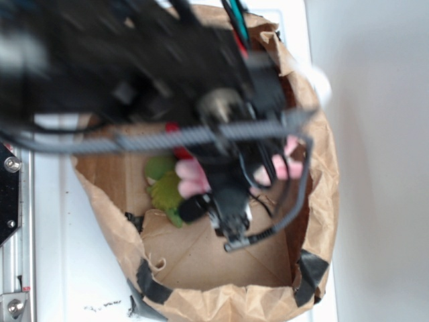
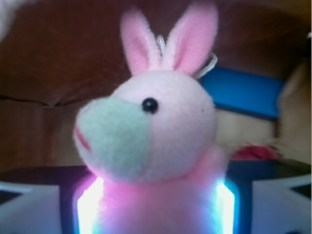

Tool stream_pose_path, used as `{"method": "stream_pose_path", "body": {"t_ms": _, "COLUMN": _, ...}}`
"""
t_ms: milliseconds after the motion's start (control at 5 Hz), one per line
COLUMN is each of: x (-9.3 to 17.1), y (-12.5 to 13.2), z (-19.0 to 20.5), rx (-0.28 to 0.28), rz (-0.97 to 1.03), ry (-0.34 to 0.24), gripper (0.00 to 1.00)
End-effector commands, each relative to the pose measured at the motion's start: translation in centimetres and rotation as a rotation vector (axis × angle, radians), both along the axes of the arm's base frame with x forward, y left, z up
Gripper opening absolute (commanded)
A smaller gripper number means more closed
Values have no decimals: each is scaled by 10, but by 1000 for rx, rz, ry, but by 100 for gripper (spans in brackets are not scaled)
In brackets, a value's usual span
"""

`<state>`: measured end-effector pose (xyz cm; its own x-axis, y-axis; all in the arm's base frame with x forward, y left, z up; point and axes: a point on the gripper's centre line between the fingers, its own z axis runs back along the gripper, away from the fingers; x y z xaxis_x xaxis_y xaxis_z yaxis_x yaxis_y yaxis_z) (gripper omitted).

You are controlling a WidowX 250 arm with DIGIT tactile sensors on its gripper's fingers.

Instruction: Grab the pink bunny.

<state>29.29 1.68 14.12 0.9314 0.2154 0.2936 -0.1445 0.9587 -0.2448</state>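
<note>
The pink bunny [image 2: 161, 141] fills the wrist view: soft, fuzzy plush with a round head, a pale muzzle, one glossy black bead eye and two upright ears with darker pink insides. Its body sits squeezed between the two glowing fingers [image 2: 87, 207] of the end effector [image 2: 156, 209], which is closed on it at the bottom center of the frame. A thin white loop shows behind its ears.

In the exterior view the bunny [image 1: 193, 178] is only a small pink patch at the center, mostly hidden by the blurred black arm [image 1: 134, 60] and its cables, which cover the upper half of the frame. Just left of it lies a green plush toy [image 1: 164, 188]. Both are inside a crumpled brown paper bag [image 1: 221, 298] with a rolled rim patched by black tape, standing on a white counter [image 1: 74, 268]. More pink plush [image 1: 285, 164] shows at the right, inside the bag.

The wrist view alone shows a blue block [image 2: 241, 92] behind the bunny.
</note>
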Motion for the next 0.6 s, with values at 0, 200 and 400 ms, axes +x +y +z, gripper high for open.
{"method": "stream_pose_path", "body": {"t_ms": 0, "x": -23, "y": 7, "z": 75, "rx": 92, "rz": -21, "ry": -39, "gripper": 0}}
{"method": "stream_pose_path", "body": {"t_ms": 200, "x": -24, "y": -6, "z": 73, "rx": 172, "rz": -29, "ry": -10, "gripper": 0}}
{"method": "stream_pose_path", "body": {"t_ms": 400, "x": -23, "y": -10, "z": 68, "rx": 190, "rz": -24, "ry": -18, "gripper": 0}}
